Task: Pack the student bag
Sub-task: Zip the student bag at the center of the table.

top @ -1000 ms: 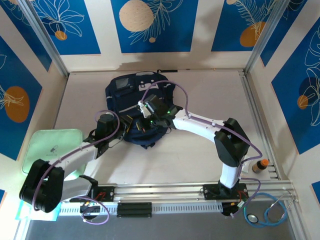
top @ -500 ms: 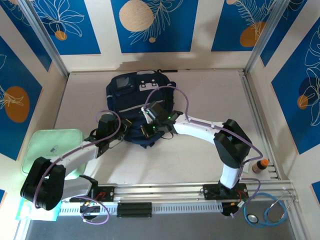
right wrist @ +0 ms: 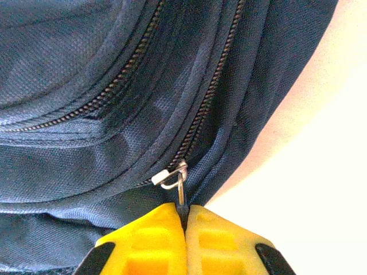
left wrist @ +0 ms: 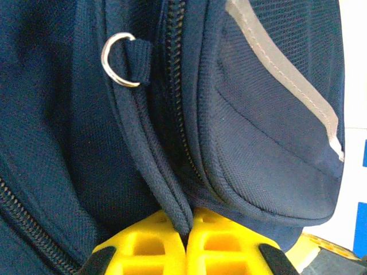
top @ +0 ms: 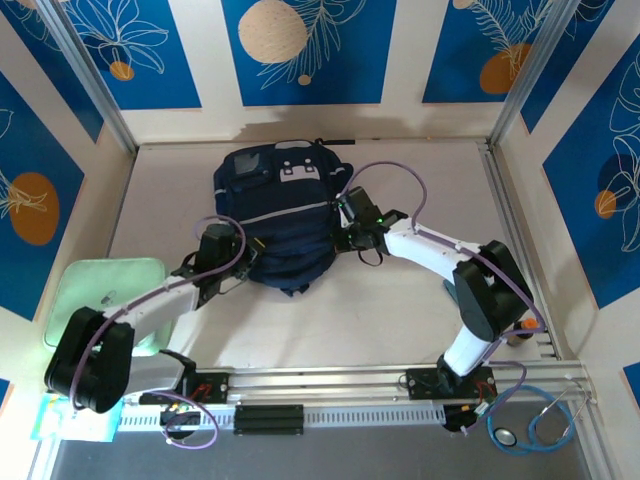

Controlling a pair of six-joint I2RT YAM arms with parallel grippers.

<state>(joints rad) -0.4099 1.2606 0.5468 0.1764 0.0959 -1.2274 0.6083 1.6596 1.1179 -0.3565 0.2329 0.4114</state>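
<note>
**Overhead view.** The student bag (top: pixel 285 225) lies flat near the middle of the table (top: pixel 400 310), its white patch toward the far wall, with one arm at each side. The left gripper (top: pixel 247 262) meets the bag's near-left edge. The right gripper (top: pixel 343 236) meets its right edge.

**Left wrist view.** The yellow fingers (left wrist: pixel 149 249) of the left gripper (left wrist: pixel 187 229) are pressed together. They pinch a rounded fabric ridge (left wrist: pixel 166 195) of navy cloth that runs up beside a zipper toward a metal D-ring (left wrist: pixel 121 59). A pale grey stripe (left wrist: pixel 287 74) crosses the pocket panel on the right.

**Right wrist view.** The right gripper (right wrist: pixel 184 216) is likewise closed, pads almost touching. The thin piece caught between them appears to be the zipper pull (right wrist: pixel 181 195). It hangs from a silver slider (right wrist: pixel 163 176) on a zipper track along the bag's edge, and bare table lies to the right.
</note>
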